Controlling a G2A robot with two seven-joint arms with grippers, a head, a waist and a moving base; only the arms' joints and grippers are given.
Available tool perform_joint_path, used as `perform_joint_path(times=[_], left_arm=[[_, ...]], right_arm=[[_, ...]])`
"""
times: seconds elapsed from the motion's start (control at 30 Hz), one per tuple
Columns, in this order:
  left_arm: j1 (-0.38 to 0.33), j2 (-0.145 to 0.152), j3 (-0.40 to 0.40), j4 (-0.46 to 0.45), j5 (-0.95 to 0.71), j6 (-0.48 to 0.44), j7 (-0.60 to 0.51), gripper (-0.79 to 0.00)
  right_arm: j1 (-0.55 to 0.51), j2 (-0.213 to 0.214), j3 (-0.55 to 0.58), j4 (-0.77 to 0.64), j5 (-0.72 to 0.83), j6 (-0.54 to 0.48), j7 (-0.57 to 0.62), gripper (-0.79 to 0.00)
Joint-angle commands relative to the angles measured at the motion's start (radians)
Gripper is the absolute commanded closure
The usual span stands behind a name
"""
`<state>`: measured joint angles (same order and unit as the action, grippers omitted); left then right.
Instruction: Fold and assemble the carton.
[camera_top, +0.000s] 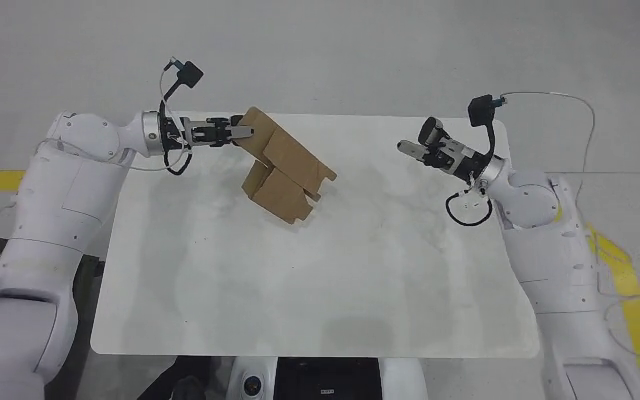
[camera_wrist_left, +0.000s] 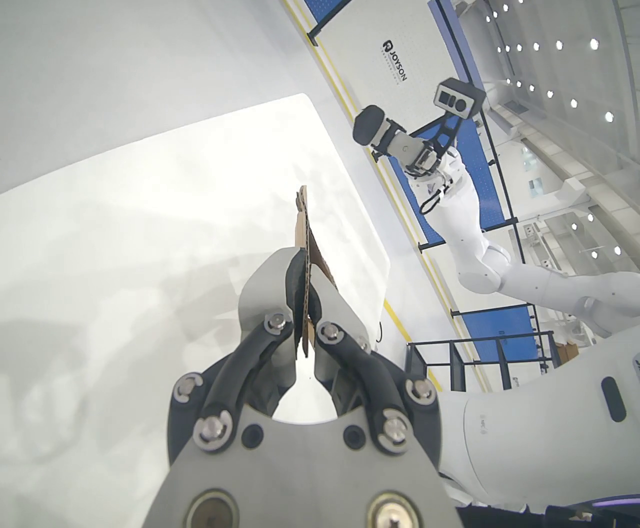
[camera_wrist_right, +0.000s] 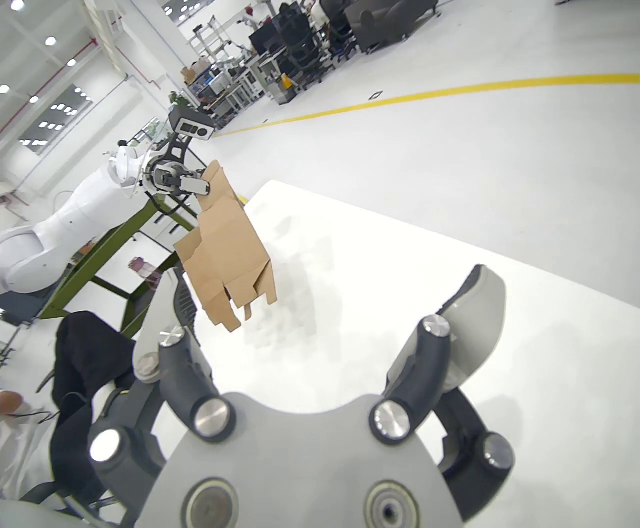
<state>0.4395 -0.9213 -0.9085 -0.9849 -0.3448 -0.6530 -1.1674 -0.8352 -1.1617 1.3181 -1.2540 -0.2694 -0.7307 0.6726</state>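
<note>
Clamped by one flap in the left gripper, the cardboard carton hangs just beyond it; judged light and bendy, its far panel is best taken by the right gripper, spread wide, well apart.

Table: one, carrying the items below.
Carton: hung above the table's far half, left of the middle, nearer the far-left corner than the far-right.
Left gripper: sat at the far edge by the far-left corner, clamped on the carton's far-left end.
Right gripper: sat over the far-right corner area, right of the carton and well apart from it.
</note>
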Motion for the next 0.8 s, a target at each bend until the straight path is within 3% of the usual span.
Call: perform_joint_path(times=[0.0,0.33,0.77], left_arm=[[0.007,0.011,0.005,-0.028,-0.01,0.004,-0.004,0.0],[0.044,0.071,0.032,-0.203,-0.087,0.057,-0.057,0.0],[0.065,0.138,0.081,-0.311,-0.128,0.05,-0.051,0.0]], right_arm=[[0.047,-0.007,-0.048,0.047,0.052,-0.028,0.047,-0.785],[0.212,-0.062,-0.313,0.216,0.337,-0.147,0.27,-0.785],[0.339,-0.098,-0.617,0.288,0.439,-0.211,0.206,-0.785]])
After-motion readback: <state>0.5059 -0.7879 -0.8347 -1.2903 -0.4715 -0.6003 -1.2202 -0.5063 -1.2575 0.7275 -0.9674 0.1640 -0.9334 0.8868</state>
